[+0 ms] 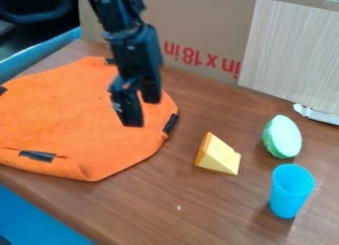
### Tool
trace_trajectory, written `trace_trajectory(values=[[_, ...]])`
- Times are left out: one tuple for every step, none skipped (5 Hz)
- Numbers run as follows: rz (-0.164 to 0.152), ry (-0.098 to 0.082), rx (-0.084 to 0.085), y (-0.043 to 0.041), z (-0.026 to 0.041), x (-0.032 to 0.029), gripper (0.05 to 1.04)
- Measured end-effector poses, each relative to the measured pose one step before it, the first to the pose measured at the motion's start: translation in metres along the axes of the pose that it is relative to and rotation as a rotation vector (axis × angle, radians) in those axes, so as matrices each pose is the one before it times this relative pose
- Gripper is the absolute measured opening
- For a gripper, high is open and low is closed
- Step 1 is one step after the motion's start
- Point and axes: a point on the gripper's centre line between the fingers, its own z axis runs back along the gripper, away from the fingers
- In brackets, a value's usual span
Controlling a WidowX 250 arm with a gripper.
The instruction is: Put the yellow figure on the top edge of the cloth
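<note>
The black gripper point(142, 112) hangs over the right part of the orange cloth point(66, 117), its two fingers apart with a gap between them and nothing held. To its lower right, the yellow figure point(220, 155), a wedge with an orange side, rests on the brown table, off the cloth. The cloth lies at the left with black strips along its border and folded-up edges at the bottom. The arm hides part of the cloth's upper right area.
A light green half-round piece point(283, 137) lies at the right, with a blue cup point(291, 190) standing below it. A cardboard sheet point(198, 21) and a pale striped panel point(291, 50) stand behind the table. A white object point(316, 114) lies at the panel's foot.
</note>
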Motion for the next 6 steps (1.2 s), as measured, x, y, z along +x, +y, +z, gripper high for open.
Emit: trace_trajectory(values=[[0.0392,-0.0381,0.0354,0.00210,-0.00852,0.02171,1.000],[0.0099,-0.0062,0.0307,0.00292,-0.00326,0.01192,1.000],[0.0241,0.0044,-0.0021,0.00371,-0.01251,0.00106,1.001],[0.0415,-0.0051,0.0043,0.01029,-0.00998,0.00029,1.001],[0.0349,0.0013,-0.0122,0.00861,-0.01135,-0.00044,1.000],[0.0103,-0.0089,0.0005,0.00375,-0.00359,0.00524,1.001]])
